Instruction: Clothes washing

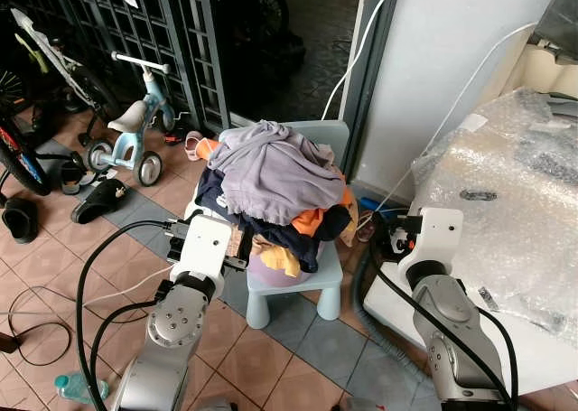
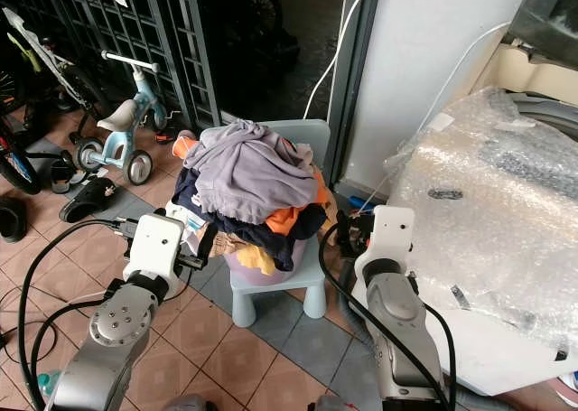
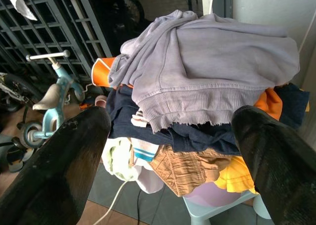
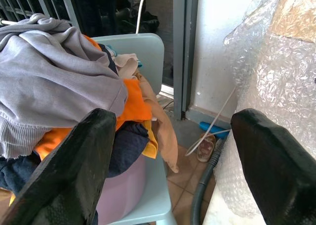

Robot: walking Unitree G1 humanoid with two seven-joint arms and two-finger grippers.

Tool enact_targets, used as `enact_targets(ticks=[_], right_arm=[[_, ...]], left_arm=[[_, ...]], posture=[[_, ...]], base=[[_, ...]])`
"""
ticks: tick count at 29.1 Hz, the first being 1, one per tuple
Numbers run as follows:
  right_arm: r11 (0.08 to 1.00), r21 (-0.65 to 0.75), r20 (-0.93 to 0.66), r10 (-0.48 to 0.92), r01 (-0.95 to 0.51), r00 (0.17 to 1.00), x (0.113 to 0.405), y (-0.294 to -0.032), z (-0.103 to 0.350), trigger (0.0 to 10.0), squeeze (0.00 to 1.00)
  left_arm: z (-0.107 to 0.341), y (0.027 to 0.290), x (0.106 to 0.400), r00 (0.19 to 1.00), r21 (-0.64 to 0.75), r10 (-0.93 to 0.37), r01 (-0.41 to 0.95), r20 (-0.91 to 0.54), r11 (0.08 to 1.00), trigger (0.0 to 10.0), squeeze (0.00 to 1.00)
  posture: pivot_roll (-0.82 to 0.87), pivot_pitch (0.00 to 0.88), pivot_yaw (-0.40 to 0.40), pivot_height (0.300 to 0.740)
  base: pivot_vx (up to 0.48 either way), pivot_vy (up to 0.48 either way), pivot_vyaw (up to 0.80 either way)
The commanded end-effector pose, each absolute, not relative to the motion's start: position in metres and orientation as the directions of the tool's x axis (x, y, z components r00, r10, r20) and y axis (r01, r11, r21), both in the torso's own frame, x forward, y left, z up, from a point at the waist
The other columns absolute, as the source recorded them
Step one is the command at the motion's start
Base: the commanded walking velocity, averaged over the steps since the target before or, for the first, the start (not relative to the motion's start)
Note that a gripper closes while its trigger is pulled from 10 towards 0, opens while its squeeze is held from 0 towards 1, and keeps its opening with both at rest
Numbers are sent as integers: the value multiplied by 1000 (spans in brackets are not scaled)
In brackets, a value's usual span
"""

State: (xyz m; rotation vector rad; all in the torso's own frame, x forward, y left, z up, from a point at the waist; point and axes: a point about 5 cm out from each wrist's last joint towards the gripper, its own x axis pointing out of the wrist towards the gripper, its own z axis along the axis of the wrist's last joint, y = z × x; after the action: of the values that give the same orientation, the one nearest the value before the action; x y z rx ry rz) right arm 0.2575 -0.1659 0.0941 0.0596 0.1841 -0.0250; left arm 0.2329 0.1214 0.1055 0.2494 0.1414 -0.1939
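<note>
A heap of clothes (image 1: pixel 271 190) sits piled on a small pale-blue plastic chair (image 1: pixel 302 280), spilling over a lilac basin (image 1: pixel 271 271) under it. On top lies a grey-lilac sweatshirt (image 3: pixel 207 62); below it show an orange garment (image 4: pixel 131 104), dark navy pieces (image 3: pixel 197 136), a brown corduroy item (image 3: pixel 182 170) and a yellow one (image 1: pixel 284 259).

The left gripper (image 3: pixel 168 160) is held just near and left of the heap, its 2 black fingers (image 3: pixel 59 170) spread wide with the pile between and beyond them, touching nothing. The right gripper (image 4: pixel 173 160) hovers at the right of the chair, between it and the bubble-wrapped washing machine (image 1: pixel 506 203), its fingers (image 4: pixel 69 170) likewise spread wide and empty.

A grey hose (image 4: pixel 200 195) runs along the tiled floor (image 1: pixel 298 357) by the machine. Far left stand a child's light-blue balance bike (image 1: pixel 135 126), a black metal gate (image 1: pixel 135 41) and black slippers (image 1: pixel 99 199).
</note>
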Motion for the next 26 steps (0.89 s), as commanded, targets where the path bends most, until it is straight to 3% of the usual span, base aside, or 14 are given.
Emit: enact_targets(ticks=[1, 8, 9, 11, 18, 26], right_arm=[[998, 56, -185, -20, 31, 983, 259, -166, 95, 10000, 0], [999, 47, -184, -15, 24, 983, 260, -165, 96, 10000, 0], [998, 57, -149, 34, -26, 988, 262, -162, 98, 10000, 0], [997, 61, -135, 51, -43, 989, 262, -160, 99, 10000, 0], [998, 45, -125, 55, -49, 991, 261, -162, 99, 10000, 0], [991, -67, -80, 108, -113, 991, 259, -162, 102, 10000, 0]], left_arm=[[106, 121, 234, 970, 233, -178, 213, -164, 949, 10000, 0], [105, 121, 234, 971, 233, -176, 212, -164, 949, 10000, 0], [113, 135, 256, 993, 141, -80, 92, -91, 986, 10000, 0], [115, 142, 263, 997, 96, -34, 40, -64, 995, 10000, 0], [113, 150, 263, 998, 148, 37, -31, -44, 989, 10000, 0], [108, 147, 263, 1000, 96, 1, 2, -31, 995, 10000, 0]], posture=[[-36, 0, 5, 740], [0, 0, 0, 740], [-82, 0, 56, 740], [-81, 0, 54, 740], [-84, 0, 48, 740], [-88, 0, 46, 740]], base=[[0, 0, 0], [0, 0, 0], [0, 0, 0], [0, 0, 0], [0, 0, 0], [35, 0, 0]])
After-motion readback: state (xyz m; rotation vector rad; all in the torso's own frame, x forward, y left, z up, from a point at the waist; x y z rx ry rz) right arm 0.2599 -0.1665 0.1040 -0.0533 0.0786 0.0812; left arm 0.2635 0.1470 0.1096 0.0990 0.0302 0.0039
